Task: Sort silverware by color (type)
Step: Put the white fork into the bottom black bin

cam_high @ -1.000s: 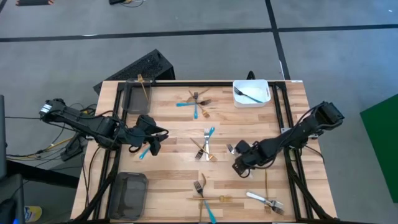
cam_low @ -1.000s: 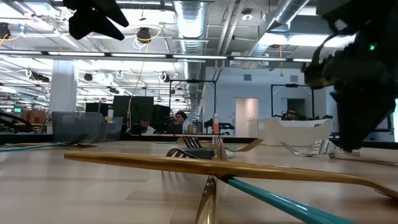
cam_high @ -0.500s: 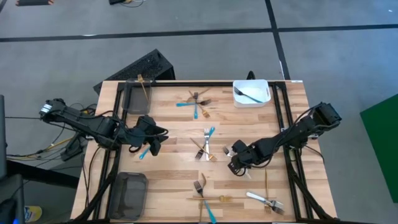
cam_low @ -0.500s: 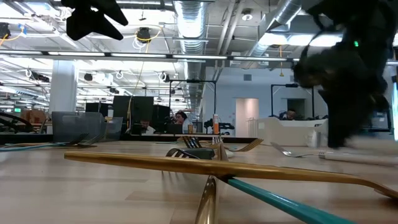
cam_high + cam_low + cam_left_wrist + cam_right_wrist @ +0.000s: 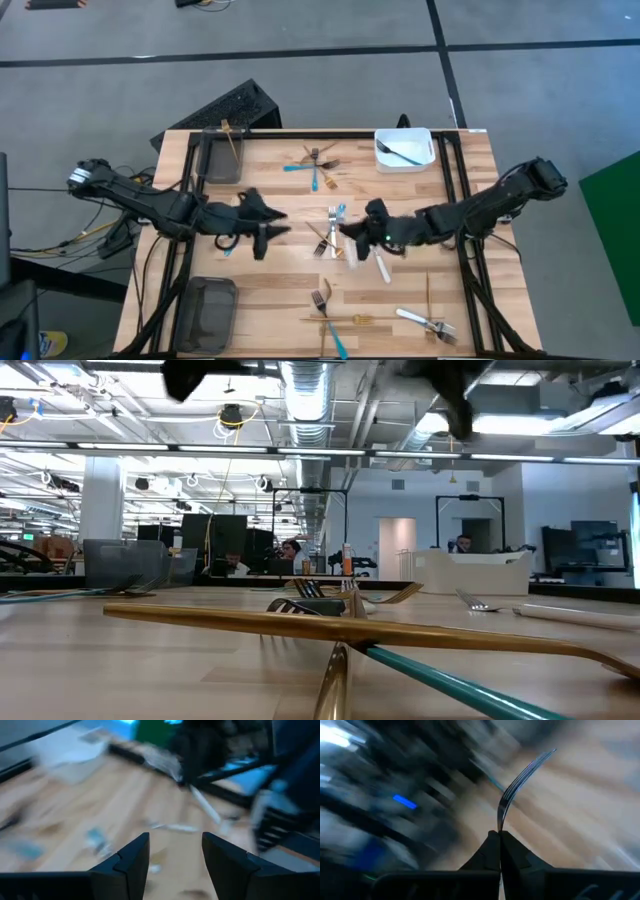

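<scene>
My right gripper hangs over the table's middle, shut on a silver fork with a white handle. Its tines stick out past the fingertips. My left gripper faces it from the left, open and holding nothing. A blue-handled fork lies on the table below the left arm. Blue and gold forks lie in loose groups at the far middle, the middle and the near edge. A silver fork lies near right. My right gripper pinches the fork's neck, just behind the tines, between its two fingertips. The fingers lie nearly level and come from the table's right. The fork is lifted clear of the table. Its white handle slants down below the fingers.
A white bin holding one fork stands at the far right. One dark tray with a gold fork sits far left, and another dark tray sits near left. A gold fork lies near right. Black rails run along both table sides.
My right gripper has taken the silver fork off the table. It has risen with the fork, gone toward the table's middle and tipped from pointing down to nearly level. My left gripper has gone toward the middle too, and has tipped upward.
</scene>
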